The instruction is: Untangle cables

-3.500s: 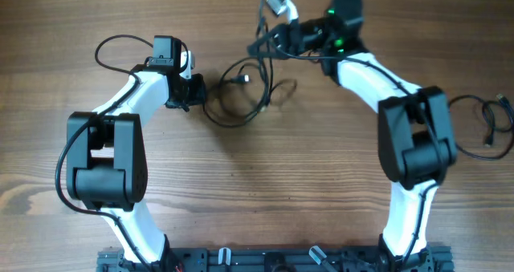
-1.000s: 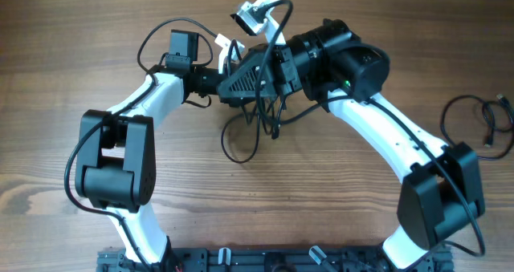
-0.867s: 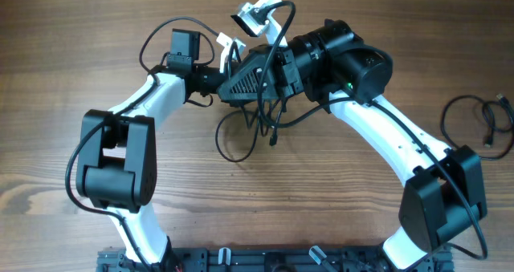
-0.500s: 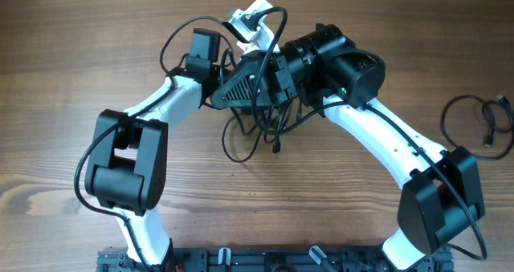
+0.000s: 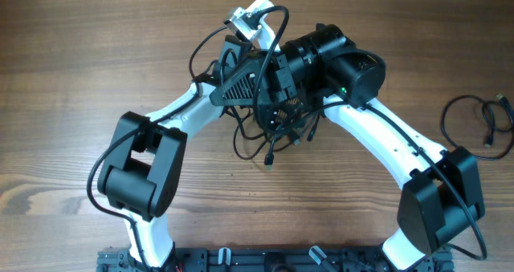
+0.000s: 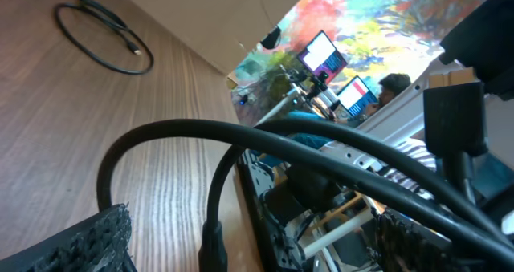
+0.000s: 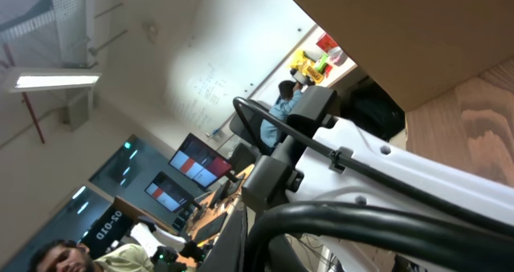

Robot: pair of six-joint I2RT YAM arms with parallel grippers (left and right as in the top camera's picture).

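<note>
Leftmost, on the brown wood-grain table [image 5: 64,79], stands the white-and-black left arm [image 5: 148,156], reaching up and inward until its end passes beneath the other arm's wrist. Left gripper [image 6: 249,240]: jaws spread wide, the ribbed black pads [image 6: 88,240] at either edge of the wrist view, holding nothing. Several black strands cross the gap between them in mid-air, one seemingly just above a pad; actual contact cannot be told. Centre: tangle of thin black flexible cables [image 5: 273,123], bunched and looping below the right arm's wrist, one small pale-tipped plug [image 5: 269,161] dangling at its lowest point toward the table. Right gripper [image 5: 221,94]: black, tapered, jaws closed. The pinch point is hidden, but the bunch hangs clear of the wood, so it is judged to hold a strand of the cables. Right arm [image 5: 377,136]: white links, large black wrist housing. Far right: loose coil [image 5: 490,127] of black cord lying flat, well apart from the rest, judged already separated. Step in hand: tangle presented aloft for a second grasp. Next move calls for the open jaws to close on a single strand, not the bundle, then draw away from the right gripper to slip a loop free.
</note>
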